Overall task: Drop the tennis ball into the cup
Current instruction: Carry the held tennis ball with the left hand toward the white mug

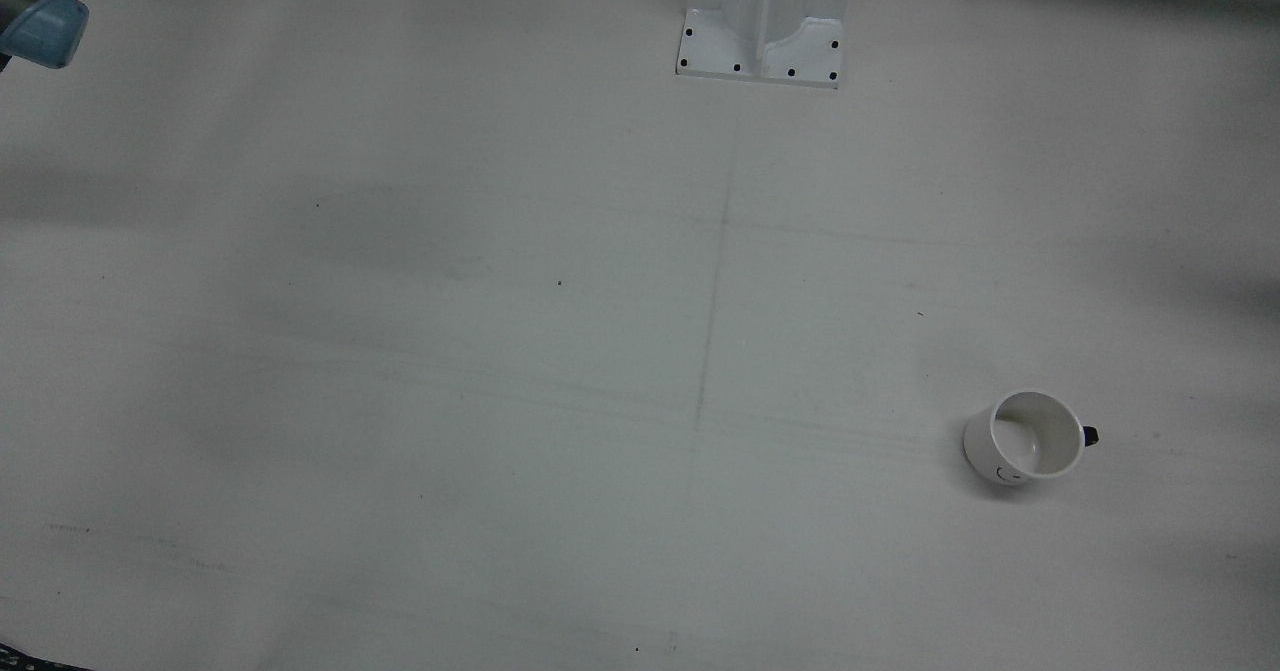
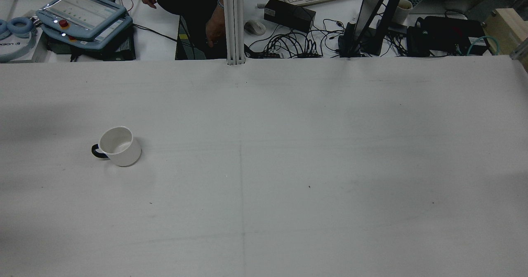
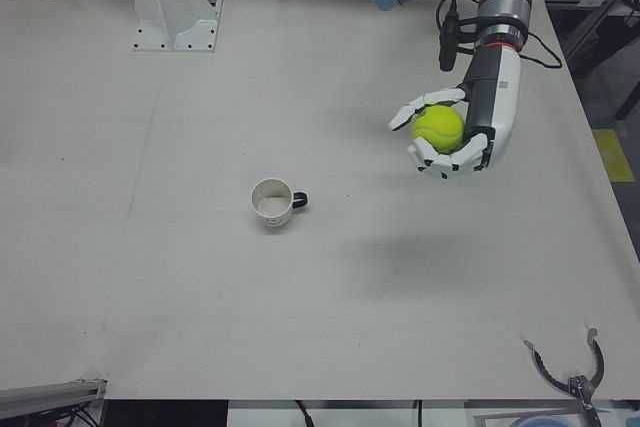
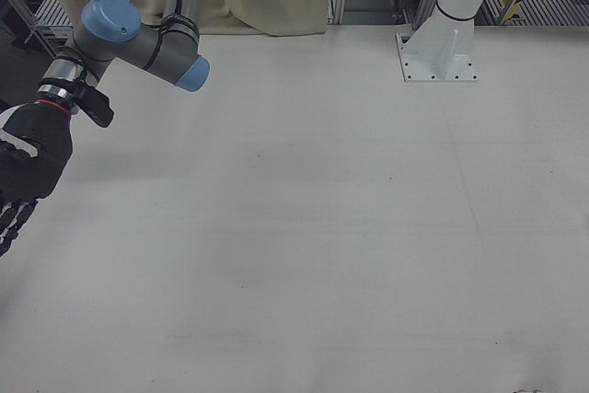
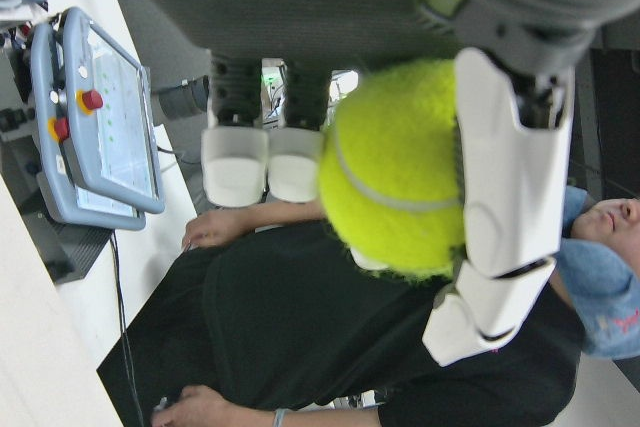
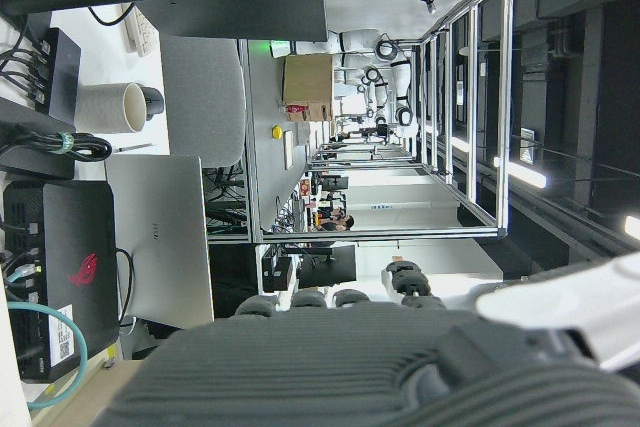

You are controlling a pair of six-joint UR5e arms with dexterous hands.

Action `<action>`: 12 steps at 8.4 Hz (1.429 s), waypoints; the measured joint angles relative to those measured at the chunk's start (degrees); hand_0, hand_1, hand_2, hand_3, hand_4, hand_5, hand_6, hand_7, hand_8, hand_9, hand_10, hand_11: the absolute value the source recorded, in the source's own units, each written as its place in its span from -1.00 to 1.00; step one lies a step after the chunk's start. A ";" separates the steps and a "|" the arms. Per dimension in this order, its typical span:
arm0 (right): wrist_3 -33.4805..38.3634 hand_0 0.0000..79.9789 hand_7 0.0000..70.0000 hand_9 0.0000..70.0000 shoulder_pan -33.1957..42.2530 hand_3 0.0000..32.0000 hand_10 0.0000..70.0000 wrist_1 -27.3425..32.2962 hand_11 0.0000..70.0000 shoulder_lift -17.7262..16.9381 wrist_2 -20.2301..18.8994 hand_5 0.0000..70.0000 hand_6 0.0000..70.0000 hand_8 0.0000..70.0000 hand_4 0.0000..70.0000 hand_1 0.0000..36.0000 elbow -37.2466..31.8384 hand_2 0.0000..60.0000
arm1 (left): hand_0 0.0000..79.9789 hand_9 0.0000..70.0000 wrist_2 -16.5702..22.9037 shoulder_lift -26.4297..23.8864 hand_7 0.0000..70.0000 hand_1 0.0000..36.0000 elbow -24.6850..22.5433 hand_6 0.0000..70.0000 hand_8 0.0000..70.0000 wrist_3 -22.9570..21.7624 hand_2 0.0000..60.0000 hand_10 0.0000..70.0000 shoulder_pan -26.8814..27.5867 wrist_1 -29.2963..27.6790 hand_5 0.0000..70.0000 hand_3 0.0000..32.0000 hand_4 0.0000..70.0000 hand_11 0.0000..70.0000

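A white cup (image 3: 272, 203) with a dark handle stands upright on the white table; it also shows in the front view (image 1: 1024, 438) and in the rear view (image 2: 117, 146). My left hand (image 3: 455, 133) is shut on the yellow-green tennis ball (image 3: 438, 128) and holds it in the air, to the right of the cup in the left-front view and well apart from it. The ball fills the left hand view (image 5: 395, 172) between the fingers (image 5: 505, 172). My right hand (image 4: 23, 177) hangs at the left edge of the right-front view with its fingers spread, holding nothing.
A white pedestal base (image 1: 762, 26) is bolted at the robot's side of the table. Beyond the far edge are a teach pendant (image 2: 80, 15), cables, a keyboard and a person (image 2: 185, 8). A metal tool (image 3: 570, 372) lies at the table's near corner.
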 measured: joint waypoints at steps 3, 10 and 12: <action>0.00 -1.00 -1.00 -1.00 0.00 -1.00 -1.00 0.00 -1.00 0.00 0.00 -1.00 -1.00 -1.00 -1.00 -1.00 0.00 -1.00 | 0.49 1.00 -0.63 -2.99 1.00 1.00 -2.29 1.00 1.00 0.16 1.00 0.85 11.07 2.66 1.00 -1.00 1.00 1.00; 0.00 -1.00 -1.00 -1.00 0.00 -1.00 -1.00 0.00 -1.00 0.00 -0.02 -1.00 -1.00 -1.00 -1.00 -1.00 0.00 -1.00 | 0.53 1.00 -12.08 -5.65 1.00 1.00 -0.44 1.00 1.00 0.77 1.00 -0.33 27.34 5.11 0.85 -1.00 1.00 0.03; 0.00 -1.00 -1.00 -1.00 0.00 -1.00 -1.00 0.00 -1.00 0.00 -0.02 -1.00 -1.00 -1.00 -1.00 -1.00 0.00 -1.00 | 0.52 1.00 -13.31 -6.05 1.00 1.00 1.37 1.00 0.97 0.88 1.00 -0.35 27.96 4.30 1.00 -1.00 1.00 0.01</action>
